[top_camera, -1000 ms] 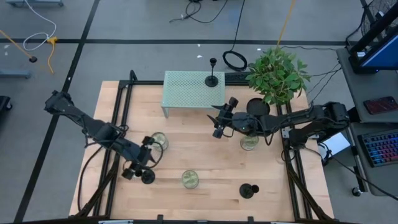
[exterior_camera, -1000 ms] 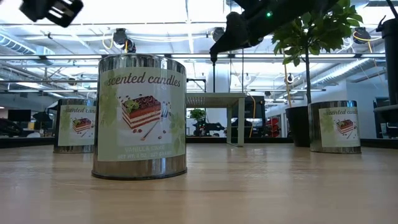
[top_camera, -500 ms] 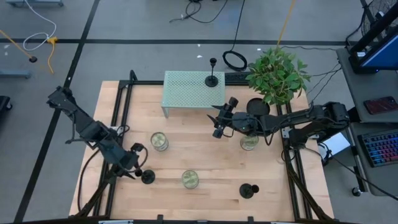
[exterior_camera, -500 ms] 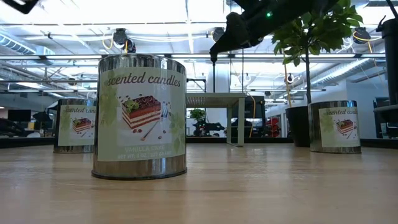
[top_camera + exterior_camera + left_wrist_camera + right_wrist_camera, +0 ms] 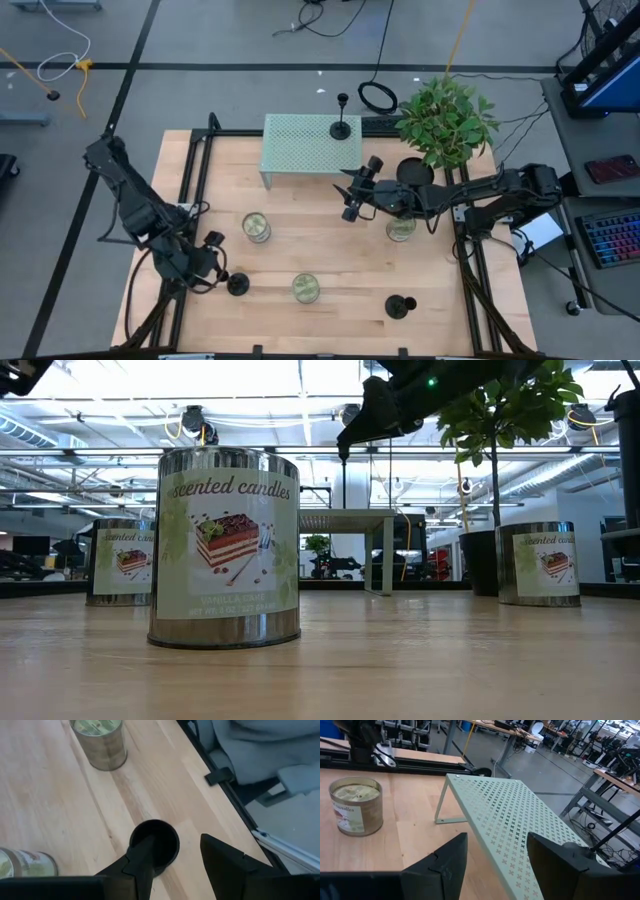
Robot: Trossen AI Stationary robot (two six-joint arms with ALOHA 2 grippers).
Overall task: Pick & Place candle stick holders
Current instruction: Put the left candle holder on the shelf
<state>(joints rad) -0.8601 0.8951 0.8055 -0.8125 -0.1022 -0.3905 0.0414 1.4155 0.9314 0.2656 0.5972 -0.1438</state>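
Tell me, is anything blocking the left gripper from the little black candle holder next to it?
No. The left gripper is open right beside the candle holder, and only bare table lies between them.

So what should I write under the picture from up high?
Left gripper open beside a black candle stick holder; right gripper waits near the green shelf.

Left claw [image 5: 213,272] hangs well above the table with fingers apart; right claw [image 5: 352,192], also open, is raised mid-table.
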